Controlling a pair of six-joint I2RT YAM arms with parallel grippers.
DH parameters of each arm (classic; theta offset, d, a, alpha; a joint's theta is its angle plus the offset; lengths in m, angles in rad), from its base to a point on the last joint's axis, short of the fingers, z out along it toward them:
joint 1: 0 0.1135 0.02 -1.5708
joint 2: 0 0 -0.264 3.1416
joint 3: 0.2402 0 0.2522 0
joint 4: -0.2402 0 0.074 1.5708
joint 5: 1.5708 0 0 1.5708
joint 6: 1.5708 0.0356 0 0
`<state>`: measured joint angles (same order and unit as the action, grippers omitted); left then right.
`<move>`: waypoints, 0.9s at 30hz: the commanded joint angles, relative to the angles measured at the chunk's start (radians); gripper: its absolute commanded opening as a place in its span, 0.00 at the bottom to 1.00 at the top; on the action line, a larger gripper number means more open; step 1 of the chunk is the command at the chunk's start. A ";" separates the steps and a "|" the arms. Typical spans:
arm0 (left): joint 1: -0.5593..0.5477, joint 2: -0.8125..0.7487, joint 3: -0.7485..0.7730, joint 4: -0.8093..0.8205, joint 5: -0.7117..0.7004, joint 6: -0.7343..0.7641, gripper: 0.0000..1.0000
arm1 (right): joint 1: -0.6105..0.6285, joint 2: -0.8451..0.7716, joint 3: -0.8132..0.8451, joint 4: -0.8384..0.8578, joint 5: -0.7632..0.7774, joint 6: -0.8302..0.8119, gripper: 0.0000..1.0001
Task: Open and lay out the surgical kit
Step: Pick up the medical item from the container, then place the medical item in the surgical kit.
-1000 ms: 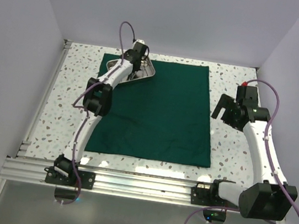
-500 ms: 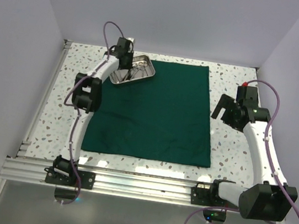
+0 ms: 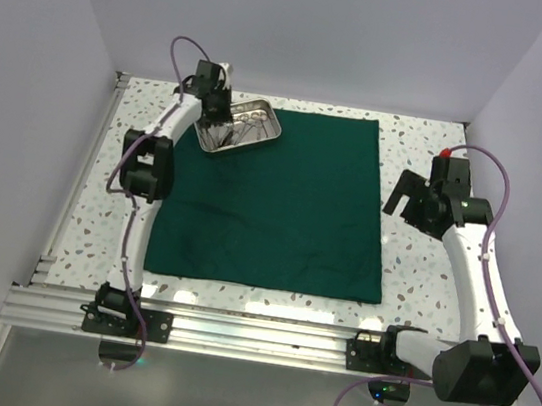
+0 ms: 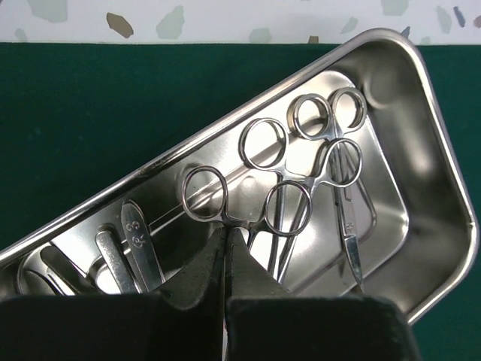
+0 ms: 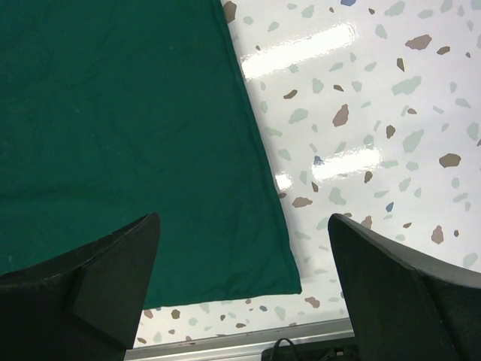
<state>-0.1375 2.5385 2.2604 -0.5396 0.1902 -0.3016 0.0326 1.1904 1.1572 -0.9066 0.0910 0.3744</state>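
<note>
The dark green drape (image 3: 281,204) lies spread flat on the table. The steel tray (image 3: 272,135) sits on its far left corner. In the left wrist view the tray (image 4: 443,188) holds ring-handled forceps (image 4: 244,144), small scissors (image 4: 347,226) and tweezers (image 4: 135,241). My left gripper (image 3: 219,127) hangs over the tray's left end. Its jaws are shut (image 4: 226,232), tips touching the bridge between two ring handles; I cannot tell if they pinch it. My right gripper (image 3: 402,203) is open and empty (image 5: 242,219) above the drape's right edge (image 5: 128,128).
The speckled table (image 3: 413,273) shows around the drape, with white walls on three sides. An aluminium rail (image 3: 252,337) with both arm bases runs along the near edge. The drape's near right corner (image 5: 289,282) lies close to that rail.
My left arm has swung left, its fingertips rising a little but staying over the tray's left end. The tray has turned slightly. The right arm has not moved.
</note>
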 commanded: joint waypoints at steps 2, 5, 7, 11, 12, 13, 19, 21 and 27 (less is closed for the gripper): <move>0.018 -0.124 0.048 0.079 0.028 -0.082 0.00 | 0.003 -0.029 0.038 -0.017 -0.017 0.003 0.99; 0.018 -0.162 0.047 0.095 0.014 -0.119 0.00 | 0.004 -0.040 0.035 -0.020 -0.019 0.000 0.99; 0.018 -0.188 0.036 0.092 0.006 -0.134 0.00 | 0.004 -0.048 0.038 -0.021 -0.017 -0.002 0.99; 0.004 -0.296 -0.086 0.009 -0.055 -0.143 0.00 | 0.004 -0.049 0.047 -0.018 -0.027 0.000 0.99; -0.002 -0.376 -0.140 0.000 -0.076 -0.142 0.00 | 0.003 -0.048 0.050 -0.018 -0.030 0.001 0.99; -0.008 -0.423 -0.198 -0.011 -0.133 -0.143 0.00 | 0.004 -0.045 0.058 -0.017 -0.033 0.006 0.99; -0.122 -0.808 -0.753 -0.085 -0.374 -0.169 0.00 | 0.012 -0.035 0.049 0.018 -0.083 0.035 0.99; -0.158 -0.955 -0.893 -0.059 -0.402 -0.205 0.00 | 0.019 -0.031 0.041 0.032 -0.086 0.038 0.99; -0.197 -1.214 -1.330 0.024 -0.413 -0.385 0.00 | 0.046 -0.012 0.027 0.051 -0.086 0.038 0.99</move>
<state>-0.3370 1.3827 1.0660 -0.5583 -0.1593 -0.5644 0.0616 1.1671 1.1778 -0.8928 0.0299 0.4030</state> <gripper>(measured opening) 0.009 0.986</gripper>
